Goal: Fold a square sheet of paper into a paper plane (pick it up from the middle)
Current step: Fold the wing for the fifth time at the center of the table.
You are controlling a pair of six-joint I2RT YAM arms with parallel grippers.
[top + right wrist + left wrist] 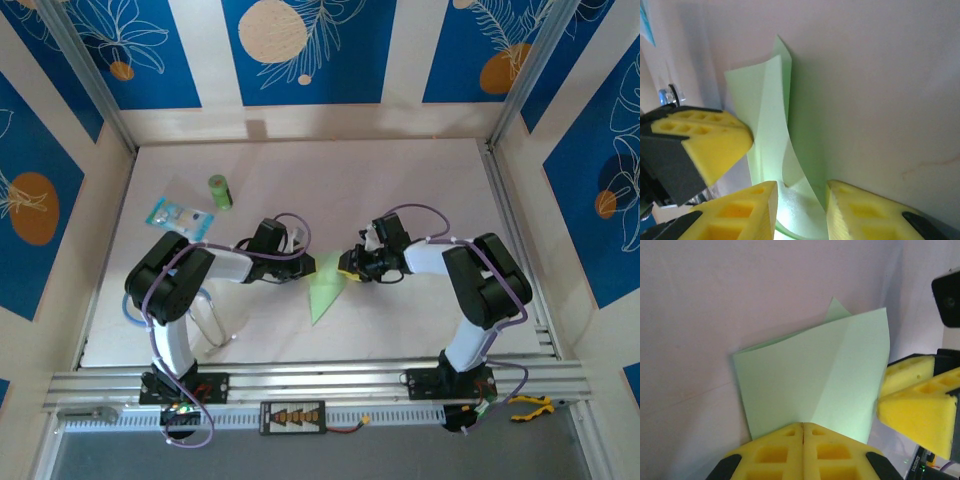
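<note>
You have a plain, pale worktop (pixel 400 200) in front of you. Near its centre, a little toward 6 o'clock, is the thin pale-green sheet of paper (pixel 325 290), folded into a narrow wedge pointing to 6 o'clock. Your left claw (pixel 803 431) is clenched on the sheet's edge from 10 o'clock, its yellow fingers pressed together. Your right claw (pixel 801 194), at the sheet's 2 o'clock, stands partly released, with a curled paper edge loose between its fingers. At the worktop's 10 o'clock lie a clear blue-printed packet (pixel 172 213) and, at its 2 o'clock, a small green cylinder (pixel 220 192).
</note>
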